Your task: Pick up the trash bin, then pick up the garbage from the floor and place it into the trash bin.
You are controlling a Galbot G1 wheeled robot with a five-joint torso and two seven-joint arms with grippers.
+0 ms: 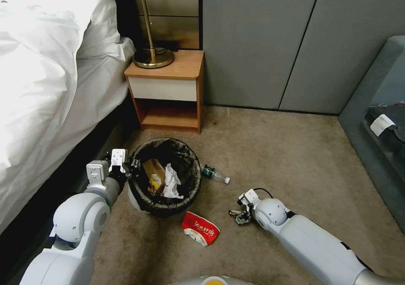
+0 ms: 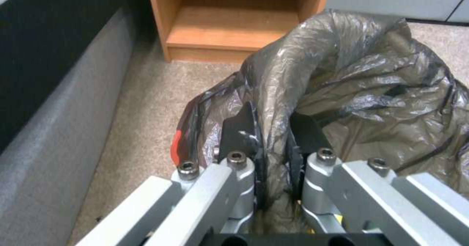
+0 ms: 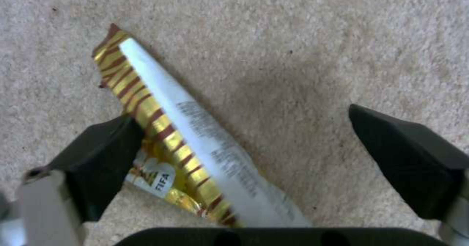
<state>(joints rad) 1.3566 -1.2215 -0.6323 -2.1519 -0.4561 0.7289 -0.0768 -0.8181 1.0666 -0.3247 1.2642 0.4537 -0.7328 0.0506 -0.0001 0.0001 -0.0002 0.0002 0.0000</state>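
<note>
Our left gripper [image 2: 273, 143] is clamped on the liner-covered rim at nine o'clock of the small round white trash bin with its dark plastic bag [image 1: 165, 176]. Our right gripper [image 3: 244, 154] hangs spread wide over the gold-striped foil snack wrapper [image 3: 195, 143] on the beige carpet [image 1: 295, 158], at about four o'clock from the bin. We judge it best to centre the wrapper between the pads, since one pad [image 3: 98, 158] already overlaps it, then press down and close.

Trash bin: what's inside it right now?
In the trash bin, held at its lined rim by the left gripper, lie a tan paper bag, a yellow wrapper and crumpled white tissue. Anything beneath them is covered.
</note>
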